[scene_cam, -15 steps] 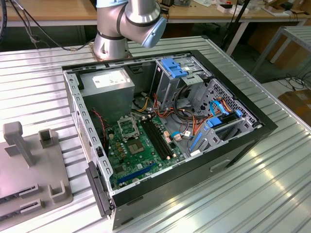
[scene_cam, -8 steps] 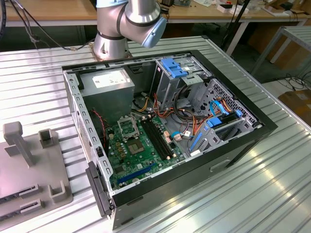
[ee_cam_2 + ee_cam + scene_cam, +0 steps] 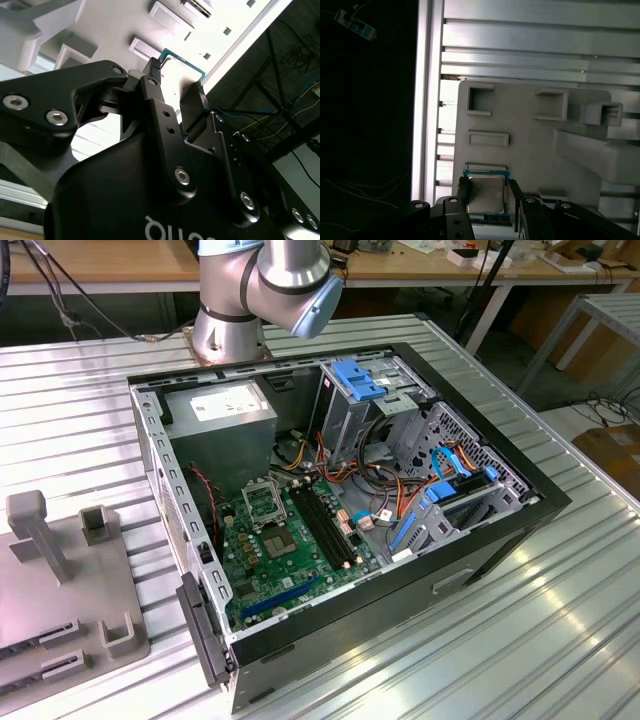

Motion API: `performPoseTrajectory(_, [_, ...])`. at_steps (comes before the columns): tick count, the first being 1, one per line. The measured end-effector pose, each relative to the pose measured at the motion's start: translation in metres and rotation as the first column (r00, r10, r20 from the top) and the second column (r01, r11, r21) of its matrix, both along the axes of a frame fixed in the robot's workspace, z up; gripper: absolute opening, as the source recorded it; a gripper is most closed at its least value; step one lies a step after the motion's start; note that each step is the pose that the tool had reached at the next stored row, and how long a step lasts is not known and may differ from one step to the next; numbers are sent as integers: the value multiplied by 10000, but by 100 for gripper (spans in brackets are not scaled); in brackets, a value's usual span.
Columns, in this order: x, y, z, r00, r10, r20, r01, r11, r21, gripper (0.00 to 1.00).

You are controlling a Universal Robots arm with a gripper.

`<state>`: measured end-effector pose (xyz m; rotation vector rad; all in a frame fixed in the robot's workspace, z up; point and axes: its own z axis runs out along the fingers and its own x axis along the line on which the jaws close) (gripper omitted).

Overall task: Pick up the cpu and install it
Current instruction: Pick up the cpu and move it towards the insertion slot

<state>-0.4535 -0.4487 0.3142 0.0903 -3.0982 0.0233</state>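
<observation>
The cpu (image 3: 485, 194) is a small square chip with a silver-grey top and a green rim. It sits between the two black fingers of my gripper (image 3: 486, 191), which press on its opposite edges, so the gripper is shut on it. In the second wrist view the cpu (image 3: 183, 70) shows edge-on at the tips of the gripper (image 3: 177, 79). Just behind it lies a shallow square recess (image 3: 485, 168) in the grey holder plate (image 3: 530, 150). The green motherboard (image 3: 290, 545) with its silver socket frame (image 3: 262, 504) lies inside the open computer case (image 3: 340, 490).
The grey holder plate (image 3: 60, 585) with upright blocks lies on the ribbed metal table (image 3: 560, 630) at the exterior view's left, beside the case. Drive cages, coloured cables and a power supply (image 3: 220, 420) crowd the case. The arm's base (image 3: 230, 330) stands behind it.
</observation>
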Motion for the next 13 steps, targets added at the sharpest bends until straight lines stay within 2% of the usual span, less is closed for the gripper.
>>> performPoseTrajectory(13, [0,0,56,10000,0,-4,0,10000,1,41])
